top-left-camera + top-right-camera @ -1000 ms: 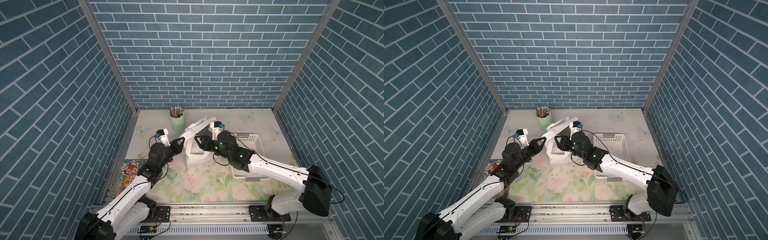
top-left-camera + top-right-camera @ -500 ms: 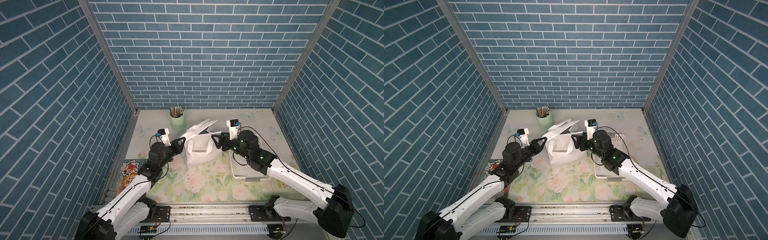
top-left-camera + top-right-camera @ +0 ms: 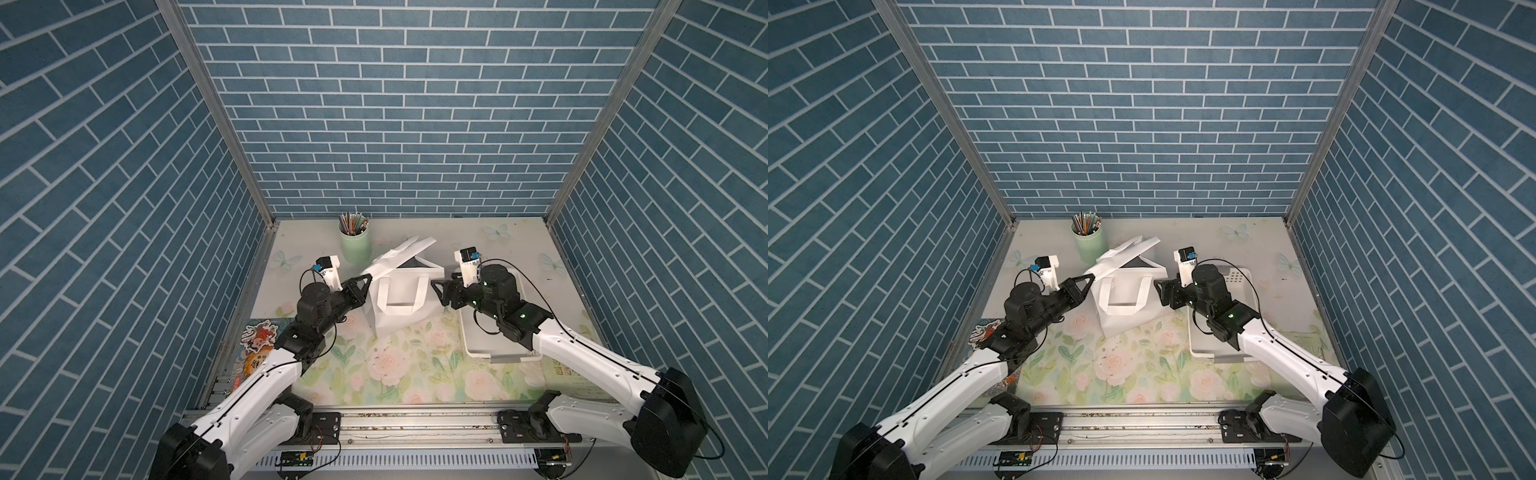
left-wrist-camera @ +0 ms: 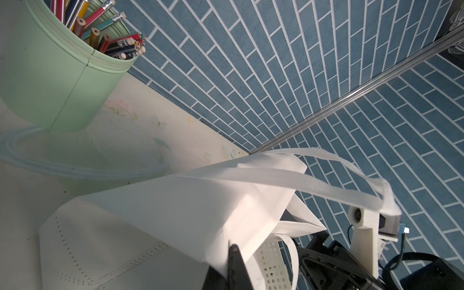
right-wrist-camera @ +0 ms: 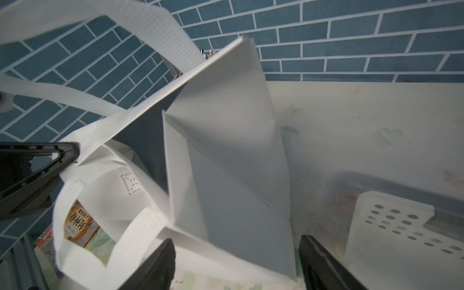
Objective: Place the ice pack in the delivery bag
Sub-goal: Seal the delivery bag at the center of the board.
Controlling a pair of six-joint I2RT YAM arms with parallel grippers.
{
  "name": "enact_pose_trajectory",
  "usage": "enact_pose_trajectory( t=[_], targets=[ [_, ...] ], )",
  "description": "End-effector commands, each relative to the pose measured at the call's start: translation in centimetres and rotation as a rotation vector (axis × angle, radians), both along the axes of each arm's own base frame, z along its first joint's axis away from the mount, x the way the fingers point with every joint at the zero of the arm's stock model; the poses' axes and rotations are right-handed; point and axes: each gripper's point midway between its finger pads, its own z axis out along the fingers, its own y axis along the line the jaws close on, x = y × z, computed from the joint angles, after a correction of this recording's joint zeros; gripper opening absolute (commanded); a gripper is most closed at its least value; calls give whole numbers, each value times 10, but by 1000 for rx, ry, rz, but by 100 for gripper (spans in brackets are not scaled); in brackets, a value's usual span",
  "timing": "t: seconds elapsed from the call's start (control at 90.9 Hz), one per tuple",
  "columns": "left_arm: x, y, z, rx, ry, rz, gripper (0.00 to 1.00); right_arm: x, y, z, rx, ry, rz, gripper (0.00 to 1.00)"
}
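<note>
Left gripper (image 3: 365, 284) clenched on delivery bag (image 3: 401, 309) rim; right gripper (image 3: 437, 293) released at its 3 o'clock; dimpled strap (image 5: 150, 25) weave reads only in wrist views.

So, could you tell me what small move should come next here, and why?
Probably close the right gripper on the delivery bag. The left gripper is shut on the bag's top edge, while the right gripper stands open and empty beside the bag. The ice pack shows in no view, so it may already lie inside, though I cannot confirm that.
</note>
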Motion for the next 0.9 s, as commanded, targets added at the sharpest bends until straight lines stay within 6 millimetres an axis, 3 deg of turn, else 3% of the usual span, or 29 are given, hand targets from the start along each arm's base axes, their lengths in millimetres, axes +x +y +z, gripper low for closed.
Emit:
enact_pose_trajectory(
  t=[0.0, 0.209, 0.385, 0.66, 0.858, 0.891],
  targets=[
    [-2, -4, -1, 17, 7, -32, 0, 9, 5, 12, 40, -50, 27, 80],
    [-5, -5, 2, 12, -4, -48, 0, 18, 15, 13, 84, -52, 62, 76],
    [-8, -7, 3, 8, -10, -67, 0, 33, 14, 14, 155, -25, 57, 49],
    [-13, -12, 13, -16, -52, -107, 0, 59, 18, 26, 290, 22, 65, 16],
    [-16, -15, 16, -18, -65, -131, 0, 79, 25, 10, 320, 123, 80, 0],
    [-18, -15, 7, -12, -49, -136, 0, 81, 27, 9, 322, 133, 86, 0]
  ],
)
